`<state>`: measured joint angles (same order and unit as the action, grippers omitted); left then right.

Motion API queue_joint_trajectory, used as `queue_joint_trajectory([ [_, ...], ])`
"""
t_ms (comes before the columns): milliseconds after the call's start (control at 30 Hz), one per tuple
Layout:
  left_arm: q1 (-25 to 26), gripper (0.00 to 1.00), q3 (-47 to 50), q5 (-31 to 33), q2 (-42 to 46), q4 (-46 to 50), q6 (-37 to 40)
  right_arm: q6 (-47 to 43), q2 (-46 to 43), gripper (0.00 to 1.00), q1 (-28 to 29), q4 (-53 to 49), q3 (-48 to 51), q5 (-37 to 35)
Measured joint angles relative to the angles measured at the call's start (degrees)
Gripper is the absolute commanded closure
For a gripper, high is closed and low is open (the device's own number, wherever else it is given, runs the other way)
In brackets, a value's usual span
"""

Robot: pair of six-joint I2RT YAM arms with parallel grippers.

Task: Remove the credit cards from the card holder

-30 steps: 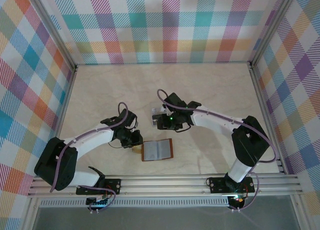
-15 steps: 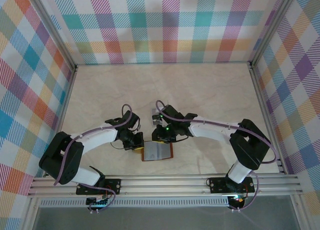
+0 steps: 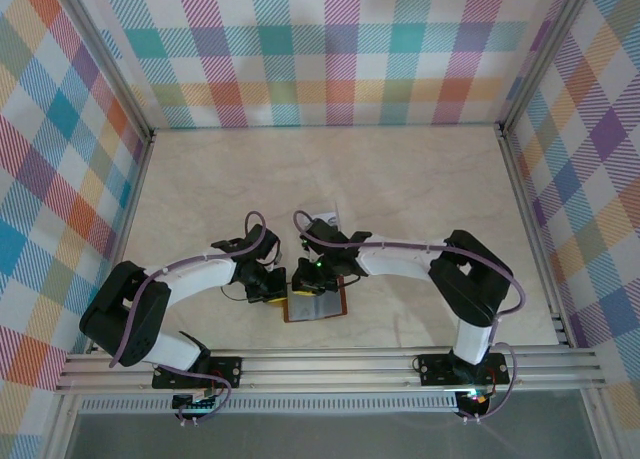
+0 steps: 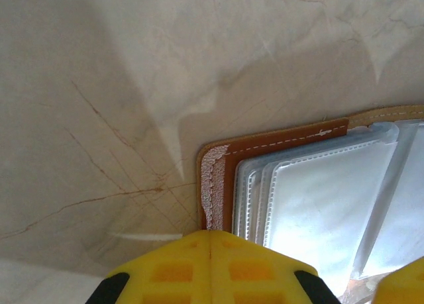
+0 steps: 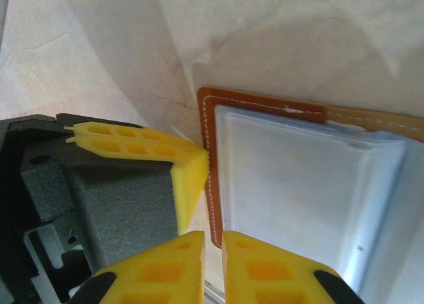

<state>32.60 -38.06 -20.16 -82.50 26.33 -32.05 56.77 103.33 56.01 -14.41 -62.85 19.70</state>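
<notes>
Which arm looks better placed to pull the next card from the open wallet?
Probably right. The right claw sits at the edge of the reddish-brown leather folding card holder, facing the clear plastic pockets. The left claw is shut at the holder's corner, seemingly steadying it.

We hold two arms, left arm point(image 3: 190, 277) and right arm point(image 3: 405, 260): white shells, black joints, purple cables point(image 3: 251, 217); left claw point(image 4: 211, 241) and right claw point(image 5: 212, 241) with yellow cut-out fingers point(image 5: 265, 272)

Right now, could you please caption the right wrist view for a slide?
Right gripper at the edge of the open reddish-brown leather card holder, clear plastic pockets facing up, on a marbled table.
</notes>
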Motion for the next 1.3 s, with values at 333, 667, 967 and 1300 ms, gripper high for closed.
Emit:
queue_joint_trajectory([
  [333,0.0,0.94,0.4,-0.2,0.2,-0.7,0.0,0.9,5.2,0.88,1.4,0.7,-2.5,0.5],
  [667,0.0,0.94,0.7,-0.3,0.4,-1.1,0.0,1.1,5.4,0.85,2.2,-2.9,-3.1,-1.3],
  [967,0.0,0.94,0.8,-0.3,0.4,-1.2,0.0,0.8,5.6,0.75,2.9,-7.3,-4.8,-3.7],
  [1300,0.0,0.94,0.8,-0.3,0.4,-1.2,0.0,-1.3,6.2,0.62,4.3,-17.6,-9.7,-10.2],
])
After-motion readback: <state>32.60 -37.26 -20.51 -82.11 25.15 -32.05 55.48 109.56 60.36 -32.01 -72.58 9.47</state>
